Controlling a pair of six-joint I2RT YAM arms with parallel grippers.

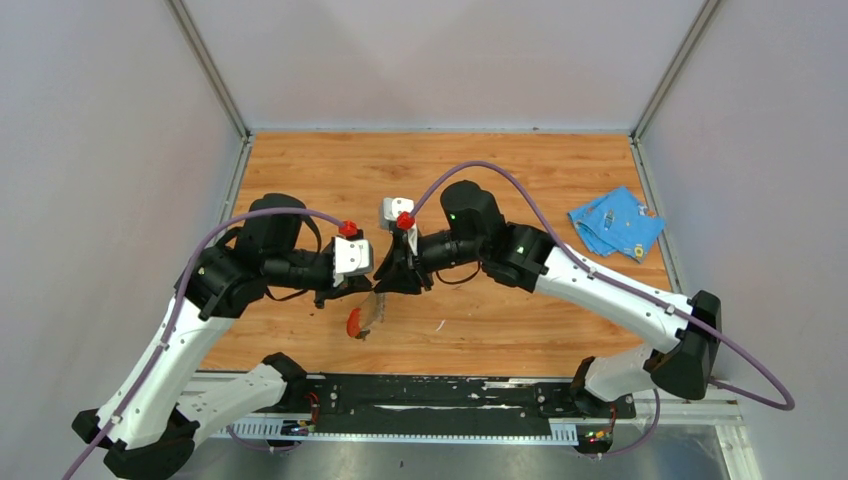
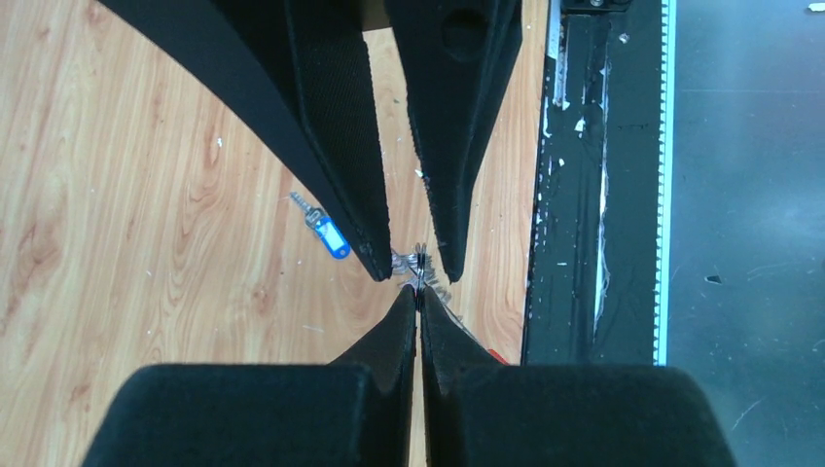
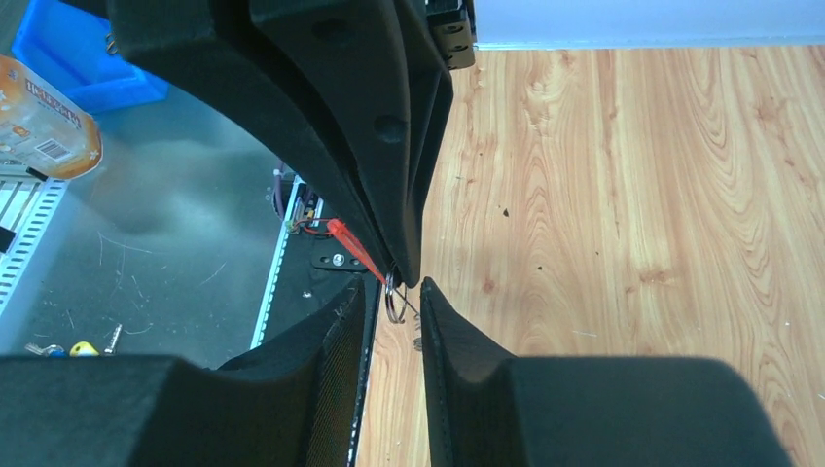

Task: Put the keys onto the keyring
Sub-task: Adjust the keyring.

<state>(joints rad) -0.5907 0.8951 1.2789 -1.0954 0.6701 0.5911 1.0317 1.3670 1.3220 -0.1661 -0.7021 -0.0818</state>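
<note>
Readying the ring, it seems: left gripper (image 2: 419,292) clamped shut on the small metal ring (image 3: 393,298) of the red-and-grey strap keyring (image 1: 366,318), right gripper (image 3: 393,284) part-open and apparently empty at that ring, so the next move probably means closing the right gripper on the ring, then letting go with the left.

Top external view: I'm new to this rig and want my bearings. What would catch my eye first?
Over the middle of the wooden table, the left gripper and the right gripper meet tip to tip. The left is shut on the keyring, whose red and grey fob dangles beneath, and the right is open at its small metal ring. A crumpled blue cloth lies at the far right, and a blue-headed key lies loose on the wood near the grippers.
</note>
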